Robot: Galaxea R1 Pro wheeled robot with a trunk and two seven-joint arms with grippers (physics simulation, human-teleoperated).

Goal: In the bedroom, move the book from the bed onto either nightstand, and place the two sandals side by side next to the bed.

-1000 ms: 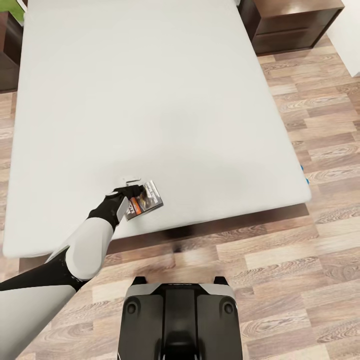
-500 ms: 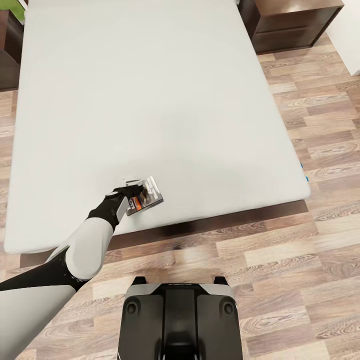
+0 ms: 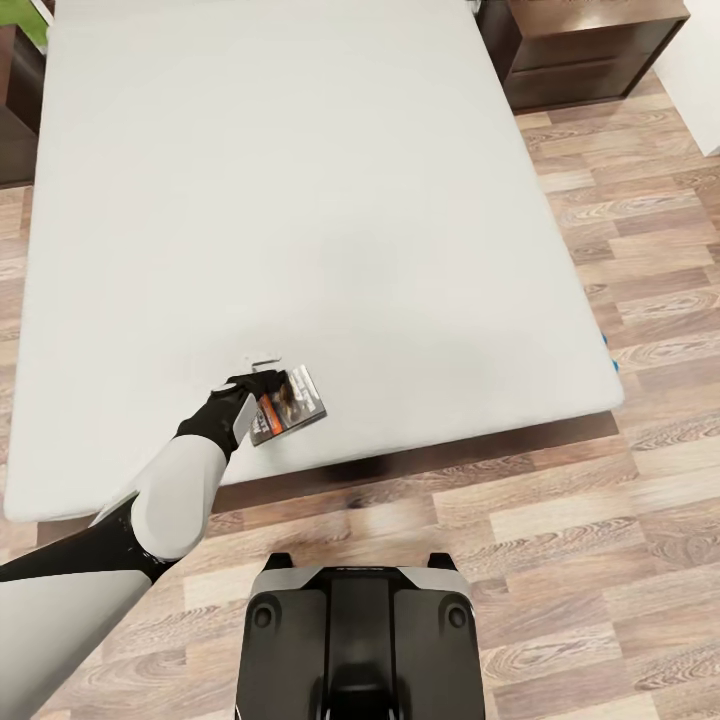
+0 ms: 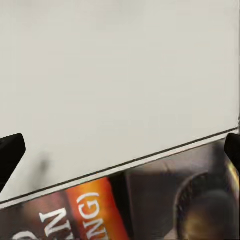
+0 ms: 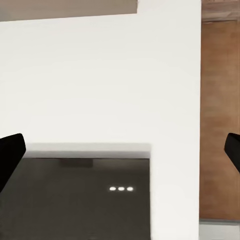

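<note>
The book (image 3: pixel 292 402), dark with an orange band, lies on the pale mattress of the bed (image 3: pixel 300 200) close to its near edge. My left gripper (image 3: pixel 266 384) is right at the book's left side. In the left wrist view the book (image 4: pixel 150 205) sits close under the left gripper (image 4: pixel 120 150), whose fingertips (image 4: pixel 10 150) stand wide apart, open. A blue sliver of a sandal (image 3: pixel 605 346) peeks out on the floor at the bed's right edge. A nightstand (image 3: pixel 590 45) stands at the back right. My right gripper (image 5: pixel 120 150) is open, facing a white wall.
Wood-plank floor (image 3: pixel 560 520) runs along the bed's near and right sides. Dark wooden furniture (image 3: pixel 15 110) stands at the bed's far left. My black base (image 3: pixel 355 640) is close to the bed's foot. A white panel (image 3: pixel 700 70) stands at the far right.
The view has wobbled slightly. The left gripper stays at the book, which has barely shifted on the mattress.
</note>
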